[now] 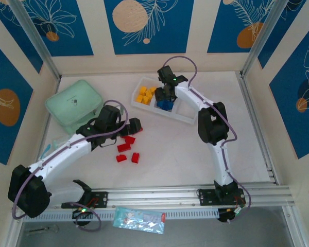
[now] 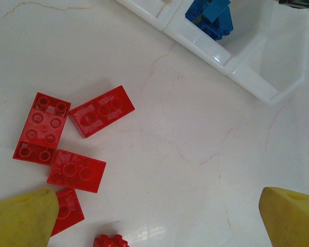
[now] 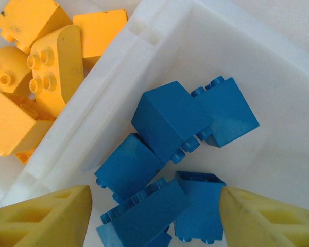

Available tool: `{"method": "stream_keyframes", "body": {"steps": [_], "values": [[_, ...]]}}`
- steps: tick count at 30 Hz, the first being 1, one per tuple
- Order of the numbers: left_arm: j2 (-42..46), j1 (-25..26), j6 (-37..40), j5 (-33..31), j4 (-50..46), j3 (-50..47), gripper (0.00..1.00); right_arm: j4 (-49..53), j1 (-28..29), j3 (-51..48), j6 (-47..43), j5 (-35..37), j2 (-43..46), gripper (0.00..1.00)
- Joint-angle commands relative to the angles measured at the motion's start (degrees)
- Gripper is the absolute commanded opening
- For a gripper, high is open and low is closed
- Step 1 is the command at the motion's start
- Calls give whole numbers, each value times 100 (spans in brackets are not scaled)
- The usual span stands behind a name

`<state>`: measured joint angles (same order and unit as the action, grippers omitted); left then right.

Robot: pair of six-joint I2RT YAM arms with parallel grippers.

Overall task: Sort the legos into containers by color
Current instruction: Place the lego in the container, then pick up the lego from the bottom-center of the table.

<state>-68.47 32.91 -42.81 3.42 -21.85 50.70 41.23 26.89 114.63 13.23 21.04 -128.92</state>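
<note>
Your left gripper [image 2: 157, 216] hangs, jaws wide apart, over loose red plastic toy bricks [image 2: 74, 172]. Your right gripper [image 3: 154, 216] has its jaws apart above blue bricks [image 3: 170, 118] in the translucent white tray [image 3: 159, 31], middle compartment, with yellow-orange bricks [image 3: 51, 62] in the left one. The print on the near flat packet [image 1: 139, 219] is too small to read.

Two white robot arms, left arm [image 1: 67, 150] and right arm [image 1: 220, 154], with black joints [image 1: 212, 123], lilac cables [image 1: 193, 72], small green lights [image 1: 87, 128] and yellow claw fingers [image 3: 46, 218].

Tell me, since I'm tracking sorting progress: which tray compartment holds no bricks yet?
The end compartment bordering the blue bricks: it looks bare, while the other two hold those and the yellow bricks.
</note>
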Motion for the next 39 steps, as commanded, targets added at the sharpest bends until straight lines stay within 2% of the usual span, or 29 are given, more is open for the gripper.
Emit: {"method": "stream_keyframes", "body": {"steps": [1,11,23,31,39], "values": [[-30,27,258,7,-80,254,99,45,108,-274,-51,-9,749,69],[360,8,450,-223,-531,100,99,-231,614,-2378,482,-540,2470,73],[1310,-6,188,-473,-1243,-561,99,-335,1756,-4205,971,-903,3597,77],[1838,-5,-184,-550,-1469,-1034,99,-849,2752,-4938,1360,-1038,3616,82],[2191,-13,-382,-700,-1677,-1312,99,-1174,3320,-4645,2327,-1078,2954,83]]}}
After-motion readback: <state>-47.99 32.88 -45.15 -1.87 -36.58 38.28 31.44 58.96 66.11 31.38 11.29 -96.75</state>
